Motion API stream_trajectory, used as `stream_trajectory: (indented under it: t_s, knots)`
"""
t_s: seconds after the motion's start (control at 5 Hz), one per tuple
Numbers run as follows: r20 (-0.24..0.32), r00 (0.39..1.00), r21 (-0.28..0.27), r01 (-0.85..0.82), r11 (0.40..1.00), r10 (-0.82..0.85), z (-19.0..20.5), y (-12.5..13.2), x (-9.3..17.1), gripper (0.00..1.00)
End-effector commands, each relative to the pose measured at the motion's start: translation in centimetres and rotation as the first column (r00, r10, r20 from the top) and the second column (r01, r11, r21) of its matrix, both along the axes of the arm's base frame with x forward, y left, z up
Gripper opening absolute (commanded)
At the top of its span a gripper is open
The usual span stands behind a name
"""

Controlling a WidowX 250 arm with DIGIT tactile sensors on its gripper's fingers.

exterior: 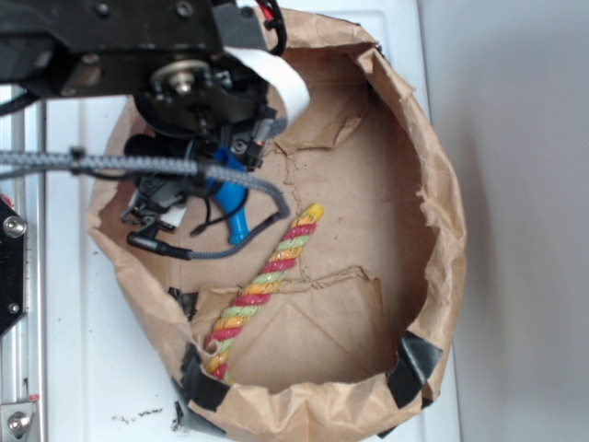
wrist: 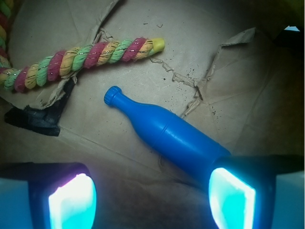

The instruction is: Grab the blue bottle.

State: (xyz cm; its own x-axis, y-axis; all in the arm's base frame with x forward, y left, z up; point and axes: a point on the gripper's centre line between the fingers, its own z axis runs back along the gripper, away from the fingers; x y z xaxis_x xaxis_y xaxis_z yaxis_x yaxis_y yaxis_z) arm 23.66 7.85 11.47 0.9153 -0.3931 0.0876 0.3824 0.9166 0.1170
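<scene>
In the wrist view we see, from the left, the tool's left pad low in frame, glowing cyan, w/ bare paper under it; above it the rope, red-yellow-green twist, lies across the top left, and a black tape scrap sits just below the rope; the blue bottle lies flat on the brown paper, lip toward the rope but apart from it, wide base running under the right pad; jaws stand spread wide, nothing clamped, bottle off to the right side of the gap. In the exterior view the arm hangs over the left part of the paper-lined basket; bottle partly hidden beneath cables; rope to its right; white tabletop around.
</scene>
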Motion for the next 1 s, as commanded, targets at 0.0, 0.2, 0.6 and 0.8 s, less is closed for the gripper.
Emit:
stream_trajectory:
  t_s: [0.0,0.2,0.6,0.8]
  knots:
    - [0.015,0.977,-0.012,0.215,0.977,-0.215,-0.1,0.9,3.1,1.00]
    - [0.017,0.946,0.005,0.324,0.946,-0.324,-1.9,1.2,6.2,1.00]
    - [0.030,0.910,0.005,0.414,0.910,-0.414,-3.8,0.9,7.8,1.00]
    - [0.062,0.894,0.005,0.445,0.896,-0.444,-2.9,0.6,6.6,1.00]
